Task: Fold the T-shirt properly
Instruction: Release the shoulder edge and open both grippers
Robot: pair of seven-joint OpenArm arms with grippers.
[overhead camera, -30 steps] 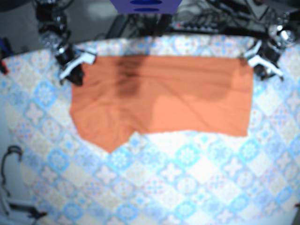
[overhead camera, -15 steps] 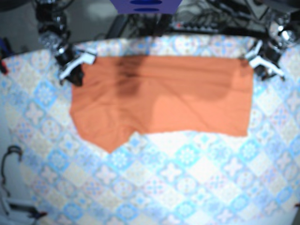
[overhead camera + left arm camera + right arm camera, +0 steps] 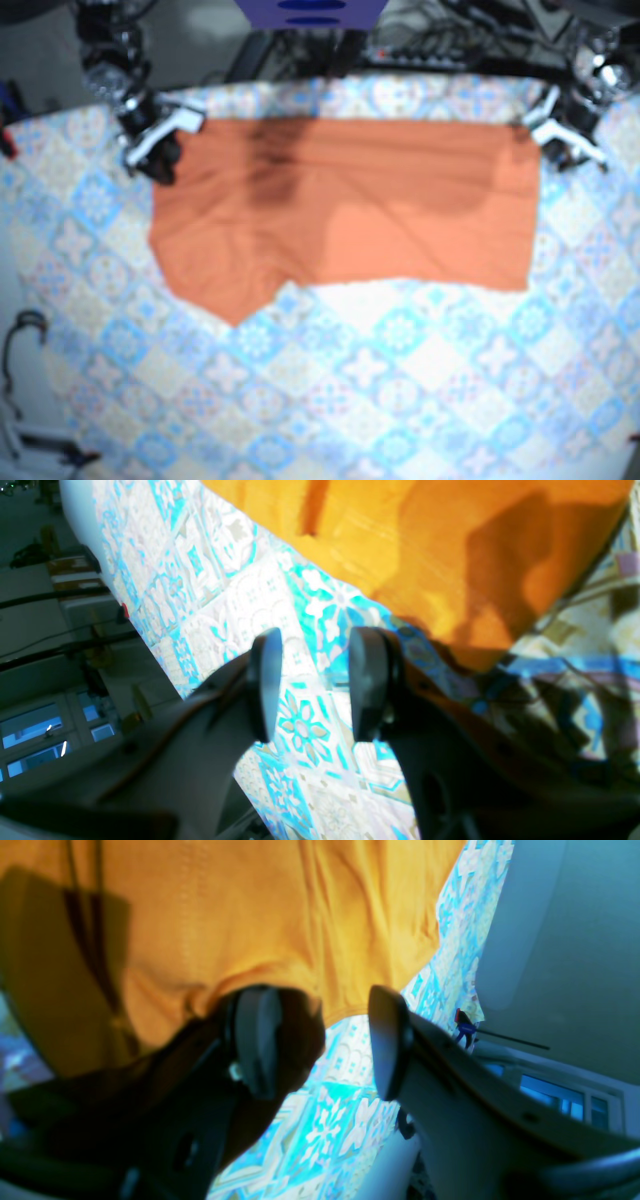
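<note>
There's the shirt, flat on the cloth, blurry from above. Just off its corner the left gripper, fingers parted, empty. At its edge the right gripper gapes, empty; contact hard to judge.

Open tablecloth stretches wide below the flat T-shirt

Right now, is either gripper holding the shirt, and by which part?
Nothing is held. The left gripper and right gripper are both open near the shirt's corners, no fabric pinched.
</note>
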